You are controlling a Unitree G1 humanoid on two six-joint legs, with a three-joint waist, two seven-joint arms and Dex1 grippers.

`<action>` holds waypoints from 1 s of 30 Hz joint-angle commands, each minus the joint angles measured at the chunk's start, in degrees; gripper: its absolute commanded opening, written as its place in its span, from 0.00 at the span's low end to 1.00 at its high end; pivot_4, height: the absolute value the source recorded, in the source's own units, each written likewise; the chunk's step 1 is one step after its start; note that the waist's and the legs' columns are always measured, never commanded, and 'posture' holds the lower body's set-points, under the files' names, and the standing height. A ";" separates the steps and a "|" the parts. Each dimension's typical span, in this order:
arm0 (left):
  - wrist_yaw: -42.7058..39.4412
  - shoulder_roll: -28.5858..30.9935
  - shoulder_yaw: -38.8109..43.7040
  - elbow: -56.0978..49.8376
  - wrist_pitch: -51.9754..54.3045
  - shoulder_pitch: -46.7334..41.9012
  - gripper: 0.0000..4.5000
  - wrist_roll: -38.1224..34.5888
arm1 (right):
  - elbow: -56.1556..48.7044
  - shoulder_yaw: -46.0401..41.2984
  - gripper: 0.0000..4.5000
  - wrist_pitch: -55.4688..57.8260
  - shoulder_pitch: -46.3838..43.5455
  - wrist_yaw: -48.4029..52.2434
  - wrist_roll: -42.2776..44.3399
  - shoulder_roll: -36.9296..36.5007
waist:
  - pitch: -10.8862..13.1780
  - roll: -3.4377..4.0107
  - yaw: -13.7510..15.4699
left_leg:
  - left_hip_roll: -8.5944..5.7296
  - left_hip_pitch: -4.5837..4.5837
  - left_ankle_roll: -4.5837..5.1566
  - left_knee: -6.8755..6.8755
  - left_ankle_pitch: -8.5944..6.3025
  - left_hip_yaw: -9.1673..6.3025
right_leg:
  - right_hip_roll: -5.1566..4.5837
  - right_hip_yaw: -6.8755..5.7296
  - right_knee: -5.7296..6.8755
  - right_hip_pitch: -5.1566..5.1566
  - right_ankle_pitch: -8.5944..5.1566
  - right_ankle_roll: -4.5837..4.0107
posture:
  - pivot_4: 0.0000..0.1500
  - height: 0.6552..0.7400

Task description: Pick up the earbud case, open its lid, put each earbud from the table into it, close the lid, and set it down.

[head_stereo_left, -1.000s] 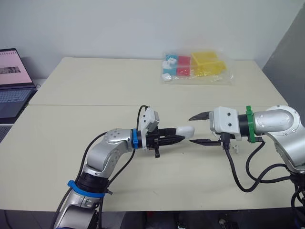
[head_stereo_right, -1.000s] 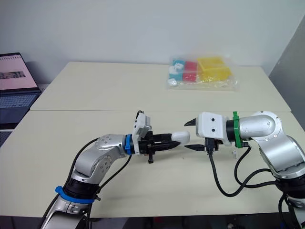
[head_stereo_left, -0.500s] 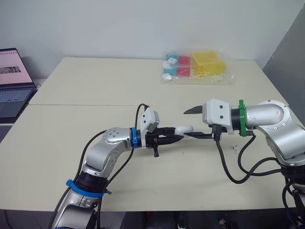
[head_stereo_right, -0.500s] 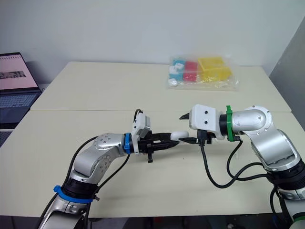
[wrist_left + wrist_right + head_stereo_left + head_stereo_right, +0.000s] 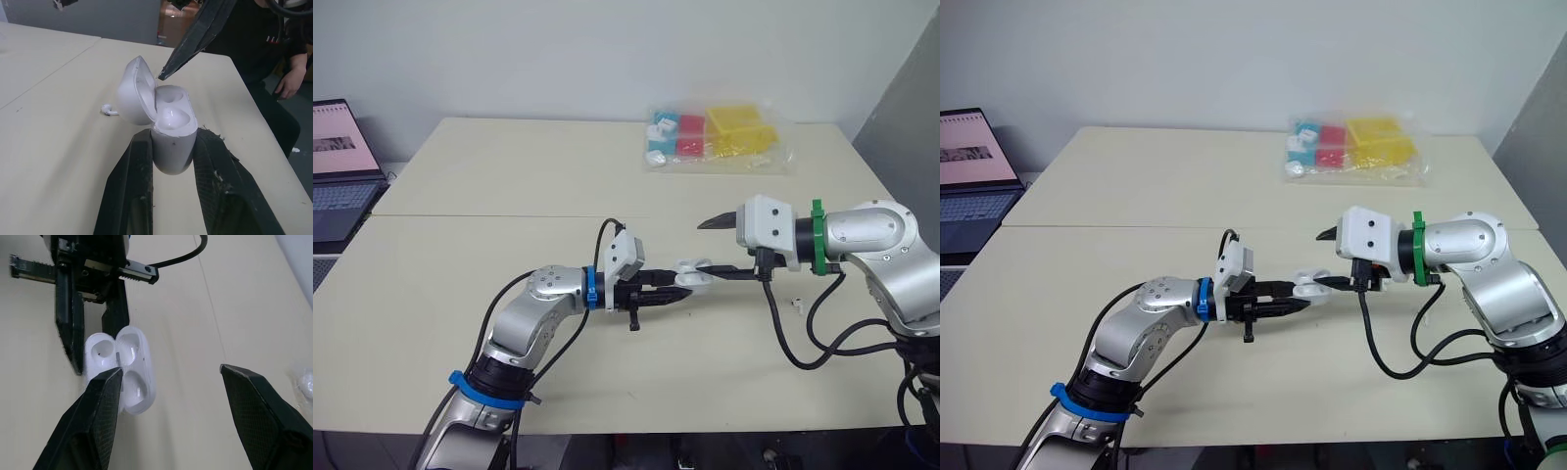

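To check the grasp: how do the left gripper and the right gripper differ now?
The left gripper is shut on the earbud case; the right gripper is open, holding nothing. The left clamps the case from both sides; one right fingertip is at its open lid. Both have black fingers.

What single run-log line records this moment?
left gripper shut on earbud case; lid open; right gripper open, by lid; earbud on table

Left arm (image 5: 540,296) silver, blue bands (image 5: 590,287); right arm (image 5: 879,231) silver, green band (image 5: 820,238). Black cables (image 5: 784,338) loop below. Left gripper (image 5: 683,286) and right gripper (image 5: 702,248): black, pointed.
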 commanded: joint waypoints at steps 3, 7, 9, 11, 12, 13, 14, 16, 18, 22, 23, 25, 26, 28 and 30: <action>2.95 -1.19 1.92 0.92 -4.87 -0.07 0.17 1.75 | -2.28 -12.10 0.73 8.42 3.60 -1.22 6.62 -4.92 | 0.00 0.00 0.08 | 0.00 -0.02 0.00 0.01 0.00 -0.01 | -0.01 -0.01 -0.01 0.00 0.00 0.00 | 1.00 0.99; 3.46 -0.43 2.06 -0.13 -6.72 1.59 0.17 2.44 | -4.40 -22.50 0.73 18.81 15.70 -9.33 4.74 -7.84 | -0.02 -0.03 0.46 | -0.01 -0.05 0.00 -0.03 0.00 -0.01 | -0.04 -0.04 -0.07 0.02 0.00 0.00 | 1.00 0.99; 2.90 0.23 1.67 -0.71 -7.17 2.16 0.17 2.72 | -7.45 -25.67 0.73 25.43 21.02 -15.98 3.85 -5.01 | -0.02 -0.03 0.50 | -0.01 -0.05 0.00 -0.04 0.00 0.05 | -0.06 0.04 -0.05 -0.02 0.00 0.00 | 1.00 0.99; 2.51 0.63 1.46 -0.85 -7.48 2.41 0.17 2.98 | -10.09 -27.22 0.73 29.07 24.75 -21.13 3.18 -2.09 | -0.03 -0.01 0.21 | 0.01 -0.03 0.00 -0.02 0.00 0.05 | -0.05 0.04 -0.01 -0.03 0.00 0.00 | 1.00 0.99; 2.41 0.69 1.46 -0.71 -7.56 2.35 0.17 3.01 | -11.21 -28.00 0.73 31.30 25.98 -24.71 2.61 0.88 | -0.03 -0.01 0.08 | 0.00 -0.02 0.00 -0.05 0.00 0.04 | -0.05 0.04 0.01 -0.03 0.00 0.00 | 1.00 0.99; 2.34 0.69 1.48 -0.60 -7.63 2.29 0.17 3.03 | -12.01 -28.52 0.73 32.92 26.63 -27.26 2.27 2.96 | -0.03 0.00 -0.01 | 0.02 0.03 0.00 -0.03 0.00 0.04 | -0.02 0.04 0.05 -0.02 0.00 0.00 | 1.00 0.99; 2.36 0.70 1.47 -0.84 -7.55 2.39 0.17 3.01 | -12.84 -29.10 0.73 34.23 27.14 -28.91 2.14 4.34 | -0.04 0.01 -0.09 | 0.04 0.06 0.00 -0.03 0.00 0.03 | -0.01 0.03 0.08 0.00 0.00 0.00 | 1.00 0.99; 1.87 0.66 1.26 -0.20 -7.80 1.92 0.17 3.24 | -13.08 -27.77 0.73 33.85 29.76 -31.55 0.98 6.78 | -0.07 0.06 -0.06 | 0.02 0.09 -0.01 -0.03 0.01 0.03 | 0.01 0.04 0.11 0.00 0.02 0.00 | 1.00 0.99; 1.17 0.64 0.85 0.59 -8.06 1.33 0.17 3.47 | -11.65 -25.94 0.73 33.15 31.20 -35.14 -0.16 10.08 | -0.09 0.01 -0.02 | 0.02 0.10 0.00 -0.03 0.01 -0.03 | 0.05 0.00 0.08 0.05 0.02 0.00 | 1.00 0.99; 0.37 0.46 0.35 0.84 -8.11 0.83 0.17 3.79 | -7.77 -23.99 0.73 32.15 30.58 -38.85 -1.95 12.71 | -0.09 0.02 -0.16 | -0.01 0.07 0.00 -0.03 0.01 0.07 | 0.05 0.11 0.04 0.02 0.02 0.00 | 1.00 0.99; 0.22 0.49 0.24 0.86 -8.23 0.80 0.17 3.93 | -7.01 -23.77 0.73 31.55 30.72 -39.03 -2.06 12.60 | -0.09 0.02 -0.13 | -0.03 0.04 0.00 -0.04 0.01 0.05 | 0.04 0.10 0.01 0.02 0.02 0.00 | 1.00 0.99; 0.15 0.53 0.23 0.69 -8.18 0.89 0.17 3.99 | -6.33 -23.78 0.73 30.92 31.29 -38.97 -1.87 12.38 | -0.09 0.02 -0.11 | -0.03 0.01 0.00 -0.04 0.01 0.04 | 0.04 0.09 -0.03 0.02 0.02 0.00 | 1.00 0.99; 0.12 0.62 0.22 0.58 -8.14 1.02 0.17 4.05 | -5.74 -24.01 0.73 31.22 31.91 -38.77 -1.45 12.68 | -0.09 0.02 -0.11 | -0.03 -0.01 0.00 -0.06 0.00 0.03 | 0.04 0.07 -0.06 0.01 0.01 0.01 | 1.00 0.99; 0.04 0.78 0.23 0.39 -8.10 1.25 0.17 4.15 | -4.93 -24.04 0.73 31.06 33.00 -38.58 -1.10 13.00 | -0.09 0.02 -0.10 | -0.02 -0.02 0.00 -0.07 0.00 0.01 | 0.06 0.07 -0.06 0.00 0.01 0.00 | 1.00 0.99; 0.03 0.84 0.29 0.12 -7.93 1.47 0.17 4.15 | -4.56 -24.04 0.73 30.67 33.70 -38.62 -0.80 13.45 | -0.09 0.02 -0.07 | -0.02 -0.03 0.00 -0.09 0.00 -0.02 | 0.06 0.03 -0.06 0.00 0.00 0.00 | 1.00 0.99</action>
